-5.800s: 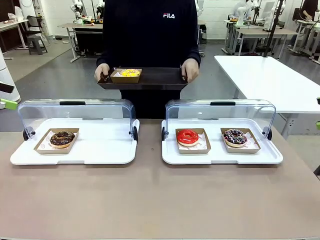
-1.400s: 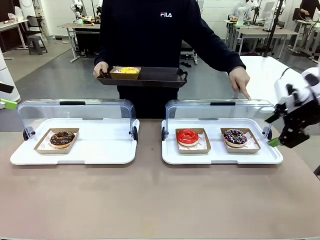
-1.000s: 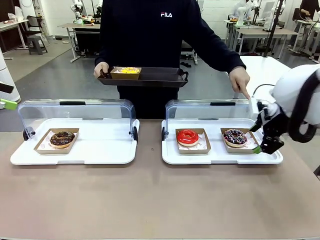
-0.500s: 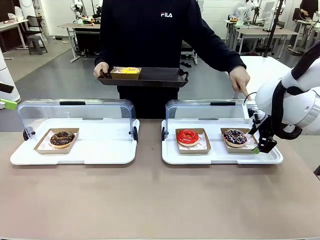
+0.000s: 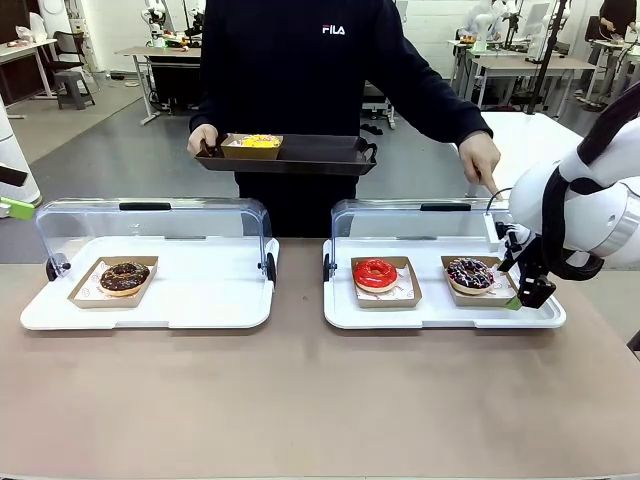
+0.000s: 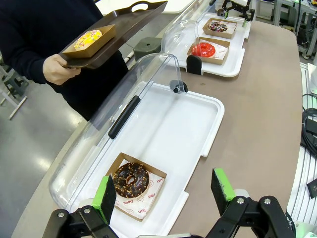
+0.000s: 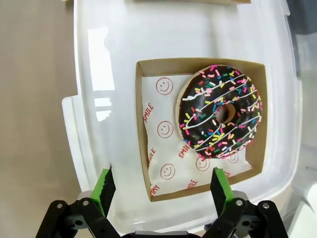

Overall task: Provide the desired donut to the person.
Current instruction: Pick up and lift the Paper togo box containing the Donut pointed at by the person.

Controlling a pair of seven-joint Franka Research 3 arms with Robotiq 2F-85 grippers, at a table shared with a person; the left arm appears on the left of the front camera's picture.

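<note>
Across the table (image 5: 300,400) stands the person (image 5: 300,70) in a black sweatshirt. One hand (image 5: 203,140) holds a dark tray (image 5: 320,155), and on it sits a yellow donut (image 5: 259,143) in a small paper box. The other hand (image 5: 480,160) reaches out to the side, and its finger points down at the far right end of the clear lid (image 5: 440,225) of the right white tray (image 5: 440,315). Under this lid lie two donuts, each in its own box: a red donut (image 5: 375,273) on the left side and a chocolate donut with coloured sprinkles (image 5: 469,272) on the right side, just below the pointing finger. The right claw (image 5: 525,285) hangs at the right end of this tray, just beside the box of the sprinkled donut. In its own camera the two green fingers (image 7: 105,184) stand wide apart with nothing between them, and the sprinkled donut (image 7: 220,111) lies in its box (image 7: 143,129) a little beyond them. The left white tray (image 5: 200,300) has its clear lid also raised and holds one chocolate donut (image 5: 124,277) in a box near its left end. The left claw (image 6: 163,191) hovers over this tray, its fingers also apart and empty, with that chocolate donut (image 6: 131,178) below it.
</note>
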